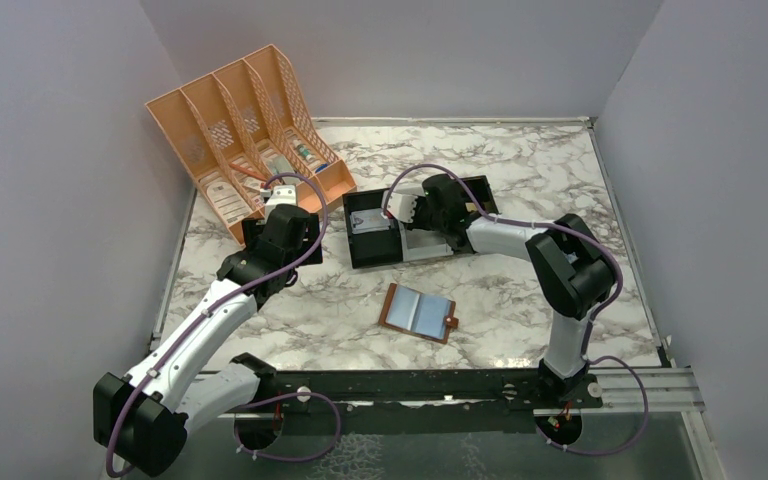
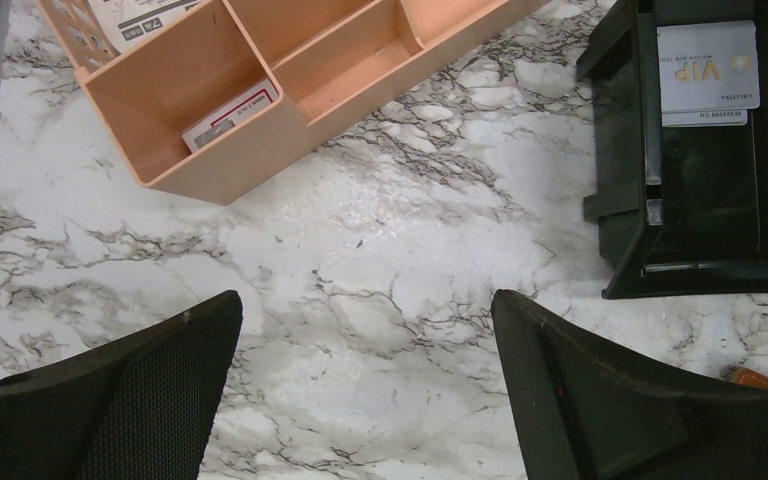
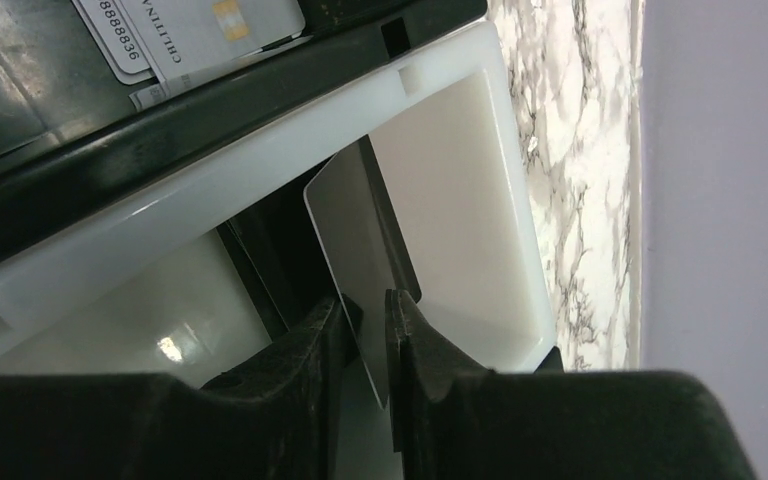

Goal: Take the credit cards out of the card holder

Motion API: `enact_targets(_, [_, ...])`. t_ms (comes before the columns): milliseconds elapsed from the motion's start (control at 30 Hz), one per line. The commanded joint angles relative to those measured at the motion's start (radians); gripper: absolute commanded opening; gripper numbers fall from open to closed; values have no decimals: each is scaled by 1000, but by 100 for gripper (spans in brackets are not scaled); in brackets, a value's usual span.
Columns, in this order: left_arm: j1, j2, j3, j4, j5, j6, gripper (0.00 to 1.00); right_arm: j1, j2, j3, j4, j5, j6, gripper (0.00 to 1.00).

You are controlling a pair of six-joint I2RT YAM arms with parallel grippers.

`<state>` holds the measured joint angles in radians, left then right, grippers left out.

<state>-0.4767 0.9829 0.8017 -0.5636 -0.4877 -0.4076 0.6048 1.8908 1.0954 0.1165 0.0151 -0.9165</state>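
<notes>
The card holder [image 1: 418, 313], a brown wallet, lies spread open on the marble, its pale blue pockets facing up; one corner [image 2: 760, 380] shows in the left wrist view. Two credit cards [image 1: 370, 226] lie in the black tray and also show in the left wrist view [image 2: 705, 70] and the right wrist view [image 3: 190, 35]. My right gripper [image 3: 370, 310] is slightly open around another pale grey credit card [image 3: 355, 230], on edge at the white tray [image 3: 460, 130]; it also shows in the top view [image 1: 408, 210]. My left gripper [image 2: 365, 340] is open and empty above bare marble, also seen from above [image 1: 280, 235].
An orange desk organizer [image 1: 245, 130] with papers stands at the back left, close to my left gripper. The black tray [image 2: 620, 150] and the white tray [image 1: 425, 243] sit side by side at the table's middle back. Grey walls enclose the table.
</notes>
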Motion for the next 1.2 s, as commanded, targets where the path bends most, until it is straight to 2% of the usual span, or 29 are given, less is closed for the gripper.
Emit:
enact_targets(0, [9, 1, -15, -8, -15, 11, 99, -1, 15, 40, -20, -43, -16, 24])
enact_targets(300, [9, 7, -15, -8, -14, 10, 99, 0, 16, 38, -39, -53, -10, 25])
enact_targets(467, [9, 12, -16, -8, -13, 10, 99, 0, -2, 28, -62, -77, -5, 30])
enact_targets(833, [9, 15, -16, -8, -9, 12, 99, 0, -58, 10, -29, -93, 108, 33])
enact_targets(967, [8, 17, -14, -8, -1, 13, 99, 0, -88, -6, 22, -55, 262, 34])
enact_targets(1100, [9, 19, -14, -8, 4, 16, 99, -1, -140, -9, 15, -71, 571, 33])
enact_targets(1167, [9, 19, -14, -8, 5, 16, 99, 0, -148, 8, -48, -49, 765, 33])
